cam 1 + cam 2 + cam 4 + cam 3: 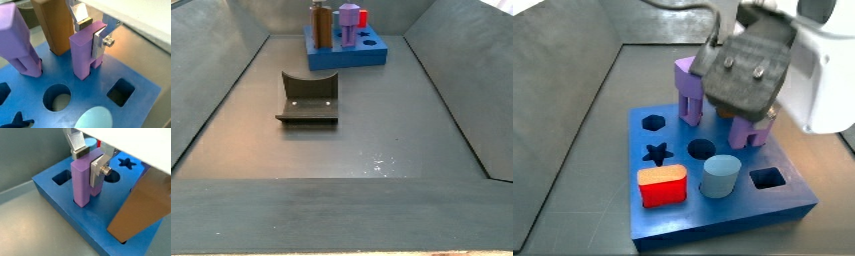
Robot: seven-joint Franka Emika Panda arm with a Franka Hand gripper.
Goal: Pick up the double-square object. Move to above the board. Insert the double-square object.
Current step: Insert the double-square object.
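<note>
the slim, tall lilac-purple double-square object (85, 54) stands upright with its long axis vertical, directly between the fingers of the end effector (91, 36) and straight below the wrist. its lower end is already down at the thick blue square board (63, 203), seemingly entering a hole near one edge of the slab; how deep it sits cannot be told. the coming move looks like a straight push down along that axis, or a release if the bar is already seated.

the end effector is closed to the bar's narrow width, its flat silver fingers (98, 168) clamping the bar near the top, and it touches nothing else. in a side view the bulk of the end effector (747, 70) hides the grip itself.

on the board, a thicker purple post (19, 45) stands in its hole just beside the bar, and a tall brown wooden block (55, 25) stands behind. a red block (663, 186) and a pale blue cylinder (719, 176) sit near the other edge. the board lies at the far end of the grey floor, beyond the dark fixture (309, 98).
</note>
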